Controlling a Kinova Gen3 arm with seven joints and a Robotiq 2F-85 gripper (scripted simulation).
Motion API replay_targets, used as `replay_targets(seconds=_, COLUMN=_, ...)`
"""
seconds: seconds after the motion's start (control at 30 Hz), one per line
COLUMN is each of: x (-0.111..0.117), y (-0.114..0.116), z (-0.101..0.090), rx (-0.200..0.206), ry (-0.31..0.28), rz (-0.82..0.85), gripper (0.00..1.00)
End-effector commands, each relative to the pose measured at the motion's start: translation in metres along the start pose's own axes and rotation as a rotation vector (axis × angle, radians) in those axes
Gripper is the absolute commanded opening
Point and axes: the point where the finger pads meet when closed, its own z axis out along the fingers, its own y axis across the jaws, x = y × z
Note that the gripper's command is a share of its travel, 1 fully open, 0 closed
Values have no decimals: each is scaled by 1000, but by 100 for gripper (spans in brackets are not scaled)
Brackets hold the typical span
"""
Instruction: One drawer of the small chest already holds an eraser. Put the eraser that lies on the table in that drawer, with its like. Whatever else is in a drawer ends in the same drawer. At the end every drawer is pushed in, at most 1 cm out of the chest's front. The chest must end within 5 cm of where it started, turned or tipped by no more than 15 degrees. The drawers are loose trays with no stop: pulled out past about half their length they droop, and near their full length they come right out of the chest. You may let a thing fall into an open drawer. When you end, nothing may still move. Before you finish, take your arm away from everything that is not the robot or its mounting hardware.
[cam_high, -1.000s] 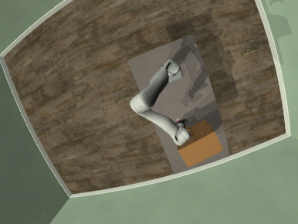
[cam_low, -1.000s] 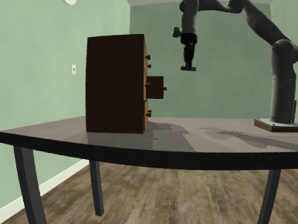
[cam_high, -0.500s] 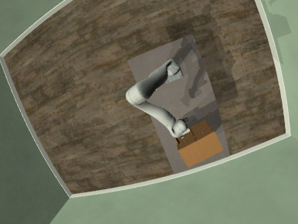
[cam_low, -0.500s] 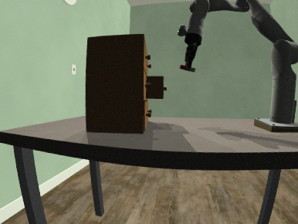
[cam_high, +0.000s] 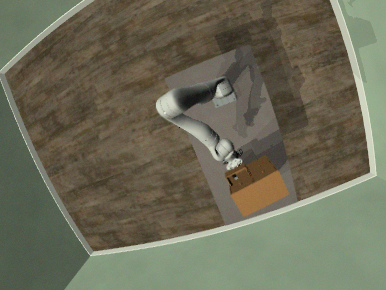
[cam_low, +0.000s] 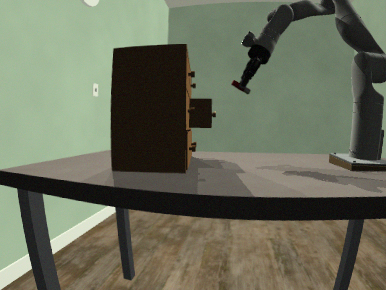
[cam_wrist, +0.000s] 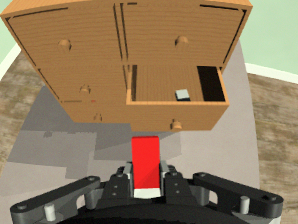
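In the exterior view, the dark chest (cam_low: 149, 107) stands left of centre on the table (cam_low: 210, 192) with one drawer (cam_low: 201, 113) pulled out, and up to the right the hand (cam_low: 244, 85) grips the red eraser (cam_low: 240, 86), in the air, apart from the drawer.

- I'm looking into a plain, sparsely furnished room, more a bare test room than a lived-in home.
- Pale green walls (cam_low: 60, 60) with a white skirting board (cam_low: 60, 239) enclose a dark wood-plank floor (cam_low: 210, 255).
- A dark table (cam_low: 210, 197) on slim legs carries a small wooden chest (cam_low: 147, 107) and my arm's base plate (cam_low: 345, 162).
- A small white wall plate (cam_low: 95, 89) sits on the left wall.
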Motion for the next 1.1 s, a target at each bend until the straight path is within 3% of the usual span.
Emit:
replay_targets(seconds=0.0, x=-14, y=15, z=-4, rx=-24, ry=23, rz=34, gripper=19)
replay_targets(seconds=0.43, x=-18, y=13, z=-5, rx=-24, ry=246, rz=30, gripper=19)
replay_targets(seconds=0.87, x=-19, y=14, z=-6, rx=-27, ry=382, rz=28, gripper=19)
replay_targets(seconds=1.07, x=-18, y=11, z=-6, rx=-9, ry=445, rz=20, gripper=19)
